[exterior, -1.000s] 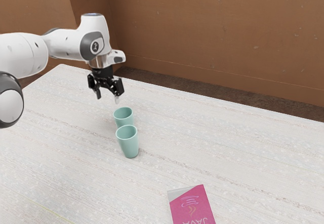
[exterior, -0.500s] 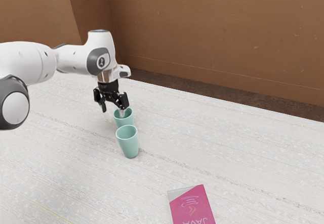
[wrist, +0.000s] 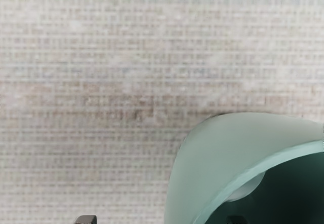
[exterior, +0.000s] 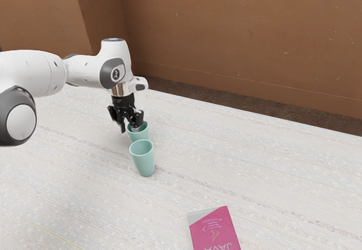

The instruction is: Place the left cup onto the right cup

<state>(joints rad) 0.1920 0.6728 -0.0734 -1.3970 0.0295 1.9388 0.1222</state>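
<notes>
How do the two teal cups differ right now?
The far cup has the gripper at its rim, fingers straddling its wall; the near cup stands untouched. The far cup's base is hidden behind the near cup, which shows whole. Both are teal, upright and alike in shape.

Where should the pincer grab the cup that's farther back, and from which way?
Grab the far cup by its rim wall, coming down from above, one finger inside, one outside. It stands upright, mouth open upward, and the near cup close beside it crowds a sideways grab. The open pincer hangs at that rim.
</notes>
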